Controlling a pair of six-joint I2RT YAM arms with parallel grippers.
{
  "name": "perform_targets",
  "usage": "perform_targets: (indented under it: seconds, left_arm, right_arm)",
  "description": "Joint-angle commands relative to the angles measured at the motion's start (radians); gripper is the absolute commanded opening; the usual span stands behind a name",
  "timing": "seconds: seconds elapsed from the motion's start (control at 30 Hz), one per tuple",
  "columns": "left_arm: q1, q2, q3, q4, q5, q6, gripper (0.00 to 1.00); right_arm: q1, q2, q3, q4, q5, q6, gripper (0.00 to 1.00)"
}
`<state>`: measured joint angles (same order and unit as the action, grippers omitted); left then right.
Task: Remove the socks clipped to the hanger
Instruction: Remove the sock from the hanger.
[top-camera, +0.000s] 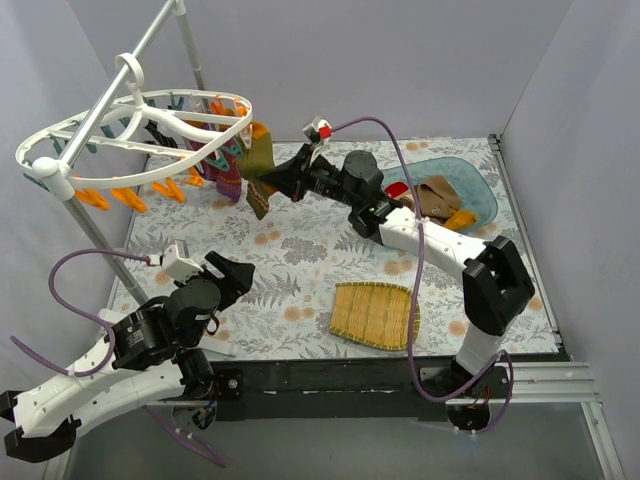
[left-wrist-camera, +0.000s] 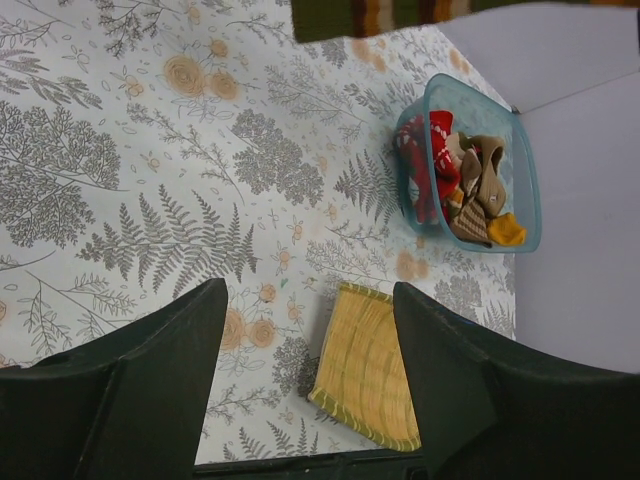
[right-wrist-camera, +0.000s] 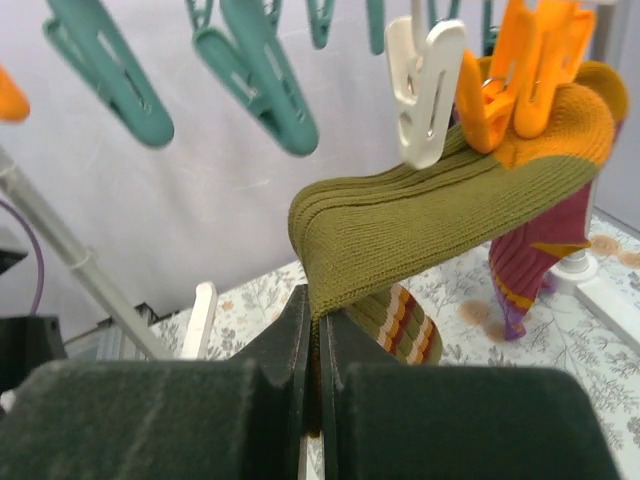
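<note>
The white oval hanger (top-camera: 150, 120) hangs at the back left with orange and teal clips. Several socks (top-camera: 230, 165) dangle from its right side. An olive-green sock (right-wrist-camera: 450, 210) with an orange toe and a striped end is held up by an orange clip (right-wrist-camera: 520, 70). My right gripper (right-wrist-camera: 320, 310) is shut on its lower fold; in the top view that gripper (top-camera: 272, 180) sits just below the hanger's right end. A maroon and purple sock (right-wrist-camera: 535, 260) hangs behind it. My left gripper (left-wrist-camera: 310, 300) is open and holds nothing, well above the table's near left (top-camera: 235, 275).
A teal bin (top-camera: 480, 190) at the back right holds several loose socks (left-wrist-camera: 450, 170). A woven yellow tray (top-camera: 375, 315) lies at the front middle. The stand's grey-white pole (top-camera: 100, 240) slants down on the left. A white clip (right-wrist-camera: 425, 90) and teal clips (right-wrist-camera: 255, 70) hang near the right gripper.
</note>
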<state>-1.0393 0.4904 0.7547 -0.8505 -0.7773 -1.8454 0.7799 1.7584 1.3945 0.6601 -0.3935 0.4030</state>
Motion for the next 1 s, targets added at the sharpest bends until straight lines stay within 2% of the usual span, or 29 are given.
perform_targets:
  seconds: [0.0, 0.3, 0.67, 0.97]
  left_arm:
    - [-0.004, -0.013, 0.026, 0.056, -0.040, 0.083, 0.67]
    - [-0.004, -0.035, 0.011, 0.211, -0.040, 0.219, 0.75]
    - [-0.004, -0.046, -0.051, 0.444, 0.019, 0.380, 0.81]
    - [-0.004, 0.004, -0.066, 0.495, -0.003, 0.413, 0.79]
  right_arm:
    - [0.047, -0.108, -0.069, -0.088, -0.005, -0.113, 0.01]
    - [0.125, -0.212, -0.091, -0.192, -0.068, -0.110, 0.01]
    - [0.226, -0.206, -0.046, -0.258, -0.090, -0.112, 0.01]
    - [0.246, -0.189, -0.029, -0.248, -0.097, -0.078, 0.01]
